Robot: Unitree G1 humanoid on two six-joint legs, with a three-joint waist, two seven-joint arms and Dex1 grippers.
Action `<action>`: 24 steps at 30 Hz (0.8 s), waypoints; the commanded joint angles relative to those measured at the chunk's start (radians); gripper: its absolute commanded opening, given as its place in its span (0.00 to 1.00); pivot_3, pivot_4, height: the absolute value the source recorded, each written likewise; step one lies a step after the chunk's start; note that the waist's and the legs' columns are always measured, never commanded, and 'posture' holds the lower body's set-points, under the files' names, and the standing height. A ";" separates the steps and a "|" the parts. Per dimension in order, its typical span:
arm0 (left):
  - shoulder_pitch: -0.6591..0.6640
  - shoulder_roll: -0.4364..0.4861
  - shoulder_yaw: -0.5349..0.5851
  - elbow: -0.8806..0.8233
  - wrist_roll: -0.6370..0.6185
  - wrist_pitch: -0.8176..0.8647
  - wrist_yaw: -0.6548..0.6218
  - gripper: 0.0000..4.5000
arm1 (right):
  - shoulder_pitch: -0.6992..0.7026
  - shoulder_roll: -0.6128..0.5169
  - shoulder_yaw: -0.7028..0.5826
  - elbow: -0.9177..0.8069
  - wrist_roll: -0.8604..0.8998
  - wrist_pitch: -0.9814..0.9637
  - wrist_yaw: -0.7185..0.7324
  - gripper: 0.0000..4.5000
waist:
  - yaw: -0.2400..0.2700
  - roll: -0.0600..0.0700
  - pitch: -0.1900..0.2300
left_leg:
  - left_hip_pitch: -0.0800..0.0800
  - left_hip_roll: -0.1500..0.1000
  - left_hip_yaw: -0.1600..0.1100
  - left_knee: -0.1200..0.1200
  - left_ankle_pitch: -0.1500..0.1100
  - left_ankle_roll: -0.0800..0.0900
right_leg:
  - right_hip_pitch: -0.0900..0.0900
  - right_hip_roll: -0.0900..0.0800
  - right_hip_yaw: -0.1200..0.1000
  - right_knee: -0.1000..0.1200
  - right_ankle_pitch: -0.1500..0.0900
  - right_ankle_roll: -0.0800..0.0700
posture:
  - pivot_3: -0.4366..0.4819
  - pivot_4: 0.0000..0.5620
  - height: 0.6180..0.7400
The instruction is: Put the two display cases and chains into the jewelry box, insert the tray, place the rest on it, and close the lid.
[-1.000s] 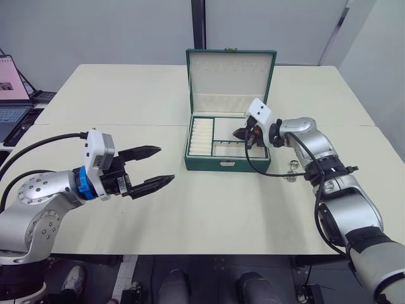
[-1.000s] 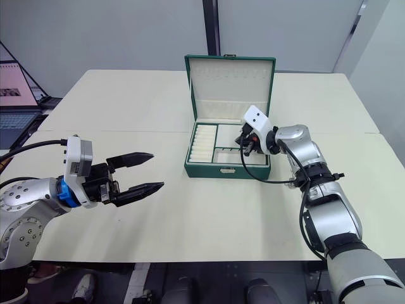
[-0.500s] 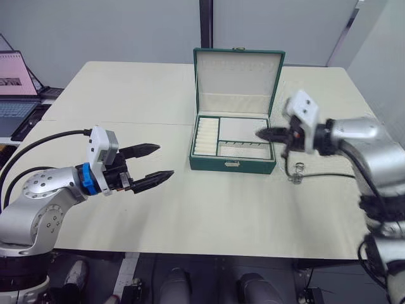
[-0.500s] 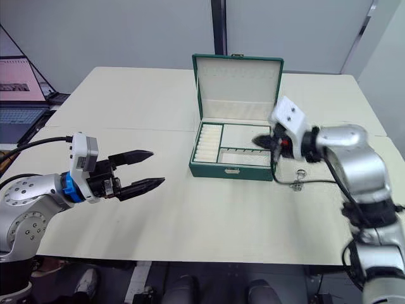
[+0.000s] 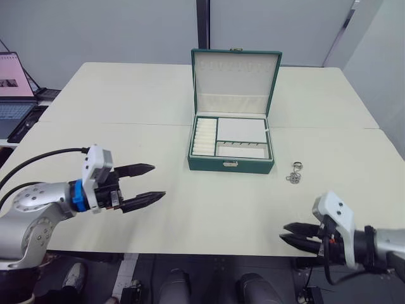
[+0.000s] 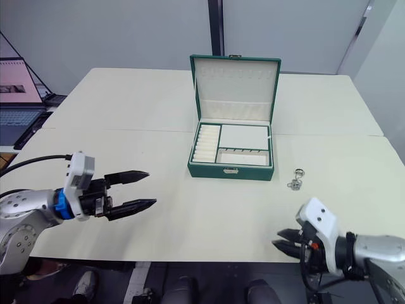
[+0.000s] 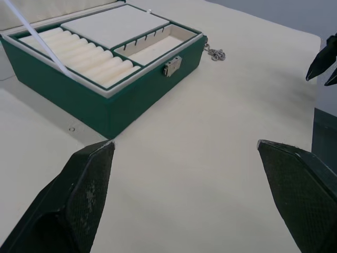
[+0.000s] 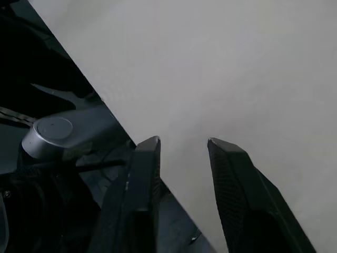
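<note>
On the tabletop (image 5: 158,221), small chain pieces (image 5: 294,175) are left beside the open jewelry box (image 5: 231,154) with its tray (image 5: 231,139) seated, while the left hand (image 5: 147,185) is held wide and empty and the right hand (image 5: 292,236) narrow and empty at the near edge.

An office or lab room: plain grey partition walls (image 5: 114,28) with a dark vertical seam, pale cream benches (image 5: 126,95) pushed together, and an open laptop (image 5: 14,95) on a side desk at the far left

Bright, even overhead light; soft faint shadows, no glare, sharp focus throughout.
</note>
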 commanded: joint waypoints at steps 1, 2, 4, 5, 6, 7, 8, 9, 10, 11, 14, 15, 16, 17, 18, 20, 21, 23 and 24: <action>0.008 0.005 0.034 -0.040 0.007 -0.046 -0.009 1.00 | 0.033 -0.002 -0.026 -0.032 0.039 -0.072 -0.051 0.57 | 0.000 -0.001 -0.001 | 0.000 0.000 0.000 0.000 0.000 0.000 | 0.000 0.000 0.000 0.000 0.000 0.000 | 0.48 0.27 1.00; 0.008 0.005 0.032 -0.040 0.007 -0.051 -0.009 1.00 | 0.040 -0.005 -0.026 -0.032 0.046 -0.081 -0.060 0.64 | 0.000 -0.002 -0.001 | 0.000 0.000 -0.001 0.000 0.000 0.000 | 0.000 0.000 0.000 0.000 0.000 0.000 | 0.48 0.27 1.00; 0.006 0.015 0.022 -0.042 0.009 -0.060 -0.024 1.00 | 0.045 -0.008 -0.035 -0.030 0.056 -0.088 -0.074 0.76 | 0.000 -0.004 -0.002 | 0.000 0.000 -0.001 0.000 0.000 0.001 | 0.001 0.000 0.000 0.000 0.000 0.000 | 0.48 0.27 1.00; 0.006 0.021 0.017 -0.044 0.011 -0.065 -0.033 1.00 | 0.047 -0.010 -0.038 -0.029 0.062 -0.092 -0.080 0.84 | 0.000 -0.004 -0.002 | 0.000 0.000 -0.001 0.000 0.000 0.001 | 0.001 0.000 0.000 0.000 0.000 0.000 | 0.48 0.27 1.00; 0.005 0.027 0.009 -0.051 0.013 -0.071 -0.046 1.00 | 0.049 -0.011 -0.043 -0.026 0.067 -0.097 -0.088 0.92 | 0.000 -0.004 -0.002 | 0.000 0.000 -0.001 0.000 0.000 0.001 | 0.001 0.000 0.000 0.000 0.000 0.000 | 0.48 0.27 1.00; -0.005 0.027 0.000 -0.063 0.003 -0.065 -0.052 1.00 | 0.051 -0.009 -0.046 -0.024 0.068 -0.104 -0.099 0.99 | 0.000 -0.004 -0.002 | 0.000 0.000 -0.001 0.000 0.000 0.001 | 0.001 0.000 0.000 -0.001 0.000 0.000 | 0.48 0.27 1.00; -0.024 0.023 -0.012 -0.077 -0.016 -0.047 -0.050 1.00 | 0.052 -0.009 -0.049 -0.020 0.070 -0.111 -0.109 0.99 | 0.001 -0.004 -0.002 | 0.000 0.000 -0.001 0.000 0.000 0.001 | 0.001 0.000 0.000 -0.001 0.000 0.000 | 0.48 0.27 1.00; -0.069 0.017 -0.043 -0.098 -0.042 -0.026 -0.059 1.00 | 0.053 0.001 -0.053 -0.017 0.066 -0.121 -0.128 0.99 | 0.001 -0.005 -0.002 | 0.000 0.000 -0.001 0.000 0.000 0.001 | 0.001 0.000 -0.001 -0.001 0.000 0.000 | 0.48 0.27 1.00; -0.116 0.004 -0.075 -0.110 -0.061 -0.012 -0.064 1.00 | 0.055 0.011 -0.057 -0.012 0.067 -0.128 -0.146 0.99 | 0.003 -0.006 -0.002 | 0.000 0.000 -0.001 0.000 0.000 0.001 | 0.001 0.000 -0.001 -0.001 0.000 0.000 | 0.48 0.27 1.00; -0.154 -0.004 -0.104 -0.115 -0.067 -0.009 -0.072 1.00 | 0.056 0.019 -0.060 -0.009 0.067 -0.136 -0.161 0.99 | 0.009 -0.007 -0.003 | 0.000 -0.001 -0.001 0.000 0.000 0.001 | 0.001 0.000 -0.001 -0.001 0.000 0.000 | 0.48 0.27 1.00; -0.208 -0.022 -0.147 -0.111 -0.065 -0.008 -0.082 1.00 | 0.062 0.028 -0.060 -0.003 0.065 -0.158 -0.199 0.99 | 0.006 -0.008 -0.005 | 0.000 -0.001 -0.002 0.001 0.000 0.001 | 0.003 0.000 -0.001 -0.001 0.000 0.000 | 0.48 0.27 1.00; -0.225 -0.032 -0.165 -0.106 -0.063 -0.010 -0.083 1.00 | 0.058 0.036 -0.060 0.004 0.054 -0.166 -0.224 0.99 | 0.005 -0.008 -0.005 | 0.000 -0.001 -0.002 0.000 0.000 0.000 | 0.003 0.000 -0.001 -0.002 0.000 0.000 | 0.48 0.27 1.00; -0.240 -0.042 -0.182 -0.100 -0.057 -0.015 -0.086 1.00 | 0.055 0.043 -0.061 0.010 0.047 -0.173 -0.245 0.99 | 0.002 -0.008 -0.005 | 0.000 -0.001 -0.002 0.000 0.000 0.000 | 0.002 0.000 -0.001 -0.002 0.000 0.000 | 0.48 0.27 1.00; -0.249 -0.049 -0.193 -0.092 -0.050 -0.021 -0.089 1.00 | 0.051 0.047 -0.061 0.016 0.039 -0.182 -0.264 0.99 | 0.000 -0.008 -0.005 | 0.000 -0.001 -0.003 0.000 0.000 0.000 | 0.002 0.000 -0.001 -0.002 0.000 0.000 | 0.48 0.27 1.00; -0.254 -0.053 -0.199 -0.083 -0.043 -0.026 -0.093 1.00 | 0.044 0.050 -0.054 0.022 0.017 -0.198 -0.291 0.99 | -0.001 -0.008 -0.005 | 0.000 -0.001 -0.003 0.000 0.000 0.000 | 0.002 0.000 -0.001 -0.001 0.000 0.000 | 0.48 0.27 1.00; -0.258 -0.058 -0.206 -0.072 -0.034 -0.033 -0.096 1.00 | 0.032 0.060 -0.042 0.034 -0.009 -0.214 -0.340 0.99 | -0.001 -0.008 -0.005 | 0.000 -0.001 -0.003 0.000 0.000 -0.001 | 0.002 0.000 -0.001 -0.001 0.000 0.000 | 0.48 0.27 1.00; -0.259 -0.059 -0.209 -0.069 -0.032 -0.035 -0.096 1.00 | 0.026 0.064 -0.039 0.040 -0.014 -0.216 -0.356 0.99 | 0.000 -0.008 -0.005 | 0.000 -0.001 -0.002 0.000 0.000 -0.001 | 0.002 0.000 -0.001 -0.001 0.000 0.000 | 0.48 0.27 1.00; -0.261 -0.067 -0.217 -0.061 -0.022 -0.045 -0.095 1.00 | -0.009 0.090 -0.026 0.067 -0.029 -0.214 -0.409 0.99 | 0.002 -0.008 -0.005 | 0.000 -0.001 -0.003 0.000 0.000 -0.001 | 0.002 0.000 -0.001 -0.001 0.000 0.000 | 0.48 0.27 1.00; -0.266 -0.073 -0.221 -0.055 -0.017 -0.050 -0.090 1.00 | -0.031 0.106 -0.015 0.089 -0.033 -0.212 -0.429 0.99 | 0.002 -0.008 -0.005 | 0.000 -0.001 -0.003 0.000 0.000 -0.001 | 0.002 0.000 -0.001 -0.001 0.000 0.000 | 0.48 0.27 1.00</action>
